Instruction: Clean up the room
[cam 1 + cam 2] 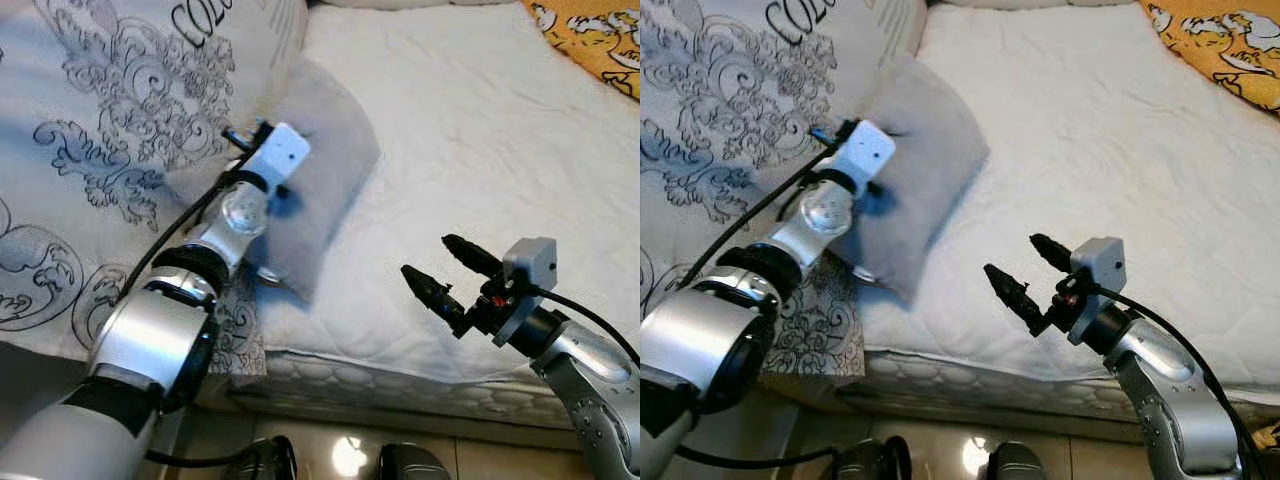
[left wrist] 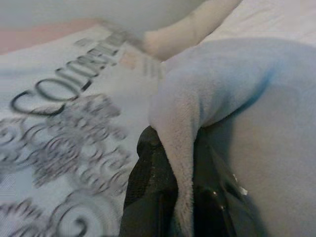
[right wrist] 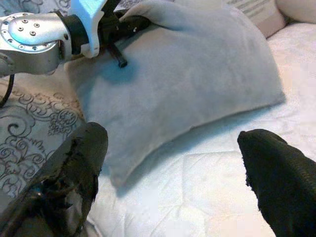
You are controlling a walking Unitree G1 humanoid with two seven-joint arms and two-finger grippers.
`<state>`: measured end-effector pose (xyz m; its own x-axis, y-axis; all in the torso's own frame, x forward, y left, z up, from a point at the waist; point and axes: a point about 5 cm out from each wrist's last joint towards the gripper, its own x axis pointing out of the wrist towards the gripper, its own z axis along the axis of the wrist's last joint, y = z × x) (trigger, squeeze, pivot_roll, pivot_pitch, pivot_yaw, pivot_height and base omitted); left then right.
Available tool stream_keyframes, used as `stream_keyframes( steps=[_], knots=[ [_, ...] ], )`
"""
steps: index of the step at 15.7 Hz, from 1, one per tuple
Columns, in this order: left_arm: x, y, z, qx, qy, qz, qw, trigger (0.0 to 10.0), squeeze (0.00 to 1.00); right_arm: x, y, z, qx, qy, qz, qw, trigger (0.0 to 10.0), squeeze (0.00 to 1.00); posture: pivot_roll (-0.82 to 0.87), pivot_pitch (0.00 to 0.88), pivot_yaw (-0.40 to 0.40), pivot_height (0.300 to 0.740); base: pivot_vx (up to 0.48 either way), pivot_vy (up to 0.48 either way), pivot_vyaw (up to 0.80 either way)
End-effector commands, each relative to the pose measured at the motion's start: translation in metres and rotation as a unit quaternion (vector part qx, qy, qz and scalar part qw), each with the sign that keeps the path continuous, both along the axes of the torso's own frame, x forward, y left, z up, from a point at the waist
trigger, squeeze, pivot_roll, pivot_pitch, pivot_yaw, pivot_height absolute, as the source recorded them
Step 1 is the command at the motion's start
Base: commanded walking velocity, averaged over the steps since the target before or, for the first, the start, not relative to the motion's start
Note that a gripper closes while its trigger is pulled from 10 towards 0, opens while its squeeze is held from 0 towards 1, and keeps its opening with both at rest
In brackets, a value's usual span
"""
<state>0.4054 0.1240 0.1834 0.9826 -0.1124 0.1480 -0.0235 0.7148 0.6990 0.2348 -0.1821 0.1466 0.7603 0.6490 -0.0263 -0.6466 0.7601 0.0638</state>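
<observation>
A grey plush pillow point(image 1: 325, 150) lies on the white mattress point(image 1: 480, 150), leaning against a cream quilt with dark scroll patterns point(image 1: 110, 130). My left gripper point(image 2: 180, 197) is shut on the pillow's point(image 2: 256, 118) corner edge, with the fabric pinched between its black fingers point(image 2: 148, 187); in the right wrist view the same grip point(image 3: 126, 24) is at the pillow's point(image 3: 197, 74) far corner. My right gripper point(image 1: 438, 268) hovers open over the mattress near its front edge, to the right of the pillow, holding nothing.
An orange patterned cloth point(image 1: 600, 40) lies at the bed's far right corner. The mattress's front edge point(image 1: 400, 385) runs below both arms, with glossy floor point(image 1: 350, 455) beneath. The quilt covers the left side.
</observation>
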Motion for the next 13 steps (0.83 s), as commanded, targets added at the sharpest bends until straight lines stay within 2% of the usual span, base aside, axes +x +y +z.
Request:
stream_keyframes(
  steps=[1,4,5,8,9,10,12,13],
  knots=[
    [0.0,0.007,0.005,0.011,-0.029,0.02,0.999,10.0,0.0,-0.004,0.003,0.0,-0.003,0.006,0.022,1.0,10.0,1.0,-0.24,0.169,0.069,0.74,0.0,0.0,0.0],
    [-0.006,0.01,-0.011,0.015,-0.035,0.04,0.998,10.0,0.0,-0.005,0.006,-0.002,-0.007,0.008,0.039,0.999,10.0,1.0,-0.23,0.163,0.062,0.74,0.0,0.0,0.0],
    [-0.008,0.011,-0.018,0.01,-0.023,0.045,0.999,10.0,0.0,-0.004,0.008,-0.002,-0.005,0.008,0.045,0.999,10.0,1.0,-0.22,0.163,0.06,0.74,0.0,0.0,0.0],
    [-0.011,0.017,-0.035,-0.038,0.036,0.06,0.997,10.0,0.0,-0.004,0.011,-0.002,-0.005,-0.002,0.063,0.998,10.0,1.0,-0.21,0.16,0.052,0.74,0.0,0.0,0.0],
    [-0.012,0.018,-0.039,-0.082,0.071,0.043,0.993,10.0,0.47,-0.002,0.011,0.0,-0.001,-0.021,0.062,0.998,10.0,1.0,-0.2,0.153,0.054,0.74,0.0,0.0,0.0],
    [-0.012,0.021,-0.036,-0.091,0.063,0.036,0.993,10.0,1.0,0.0,0.01,0.0,0.027,-0.018,0.065,0.997,10.0,1.0,-0.19,0.143,0.053,0.74,0.0,0.0,0.0],
    [-0.011,0.023,-0.031,-0.143,0.053,0.032,0.988,10.0,1.0,0.004,0.009,-0.001,0.044,-0.027,0.052,0.997,10.0,1.0,-0.16,0.12,0.056,0.74,0.0,0.0,0.0],
    [-0.011,0.022,-0.028,-0.183,0.045,0.02,0.982,10.0,1.0,0.006,0.009,-0.003,0.043,-0.026,0.048,0.998,10.0,1.0,-0.14,0.108,0.06,0.74,0.0,0.0,0.0]
  ],
)
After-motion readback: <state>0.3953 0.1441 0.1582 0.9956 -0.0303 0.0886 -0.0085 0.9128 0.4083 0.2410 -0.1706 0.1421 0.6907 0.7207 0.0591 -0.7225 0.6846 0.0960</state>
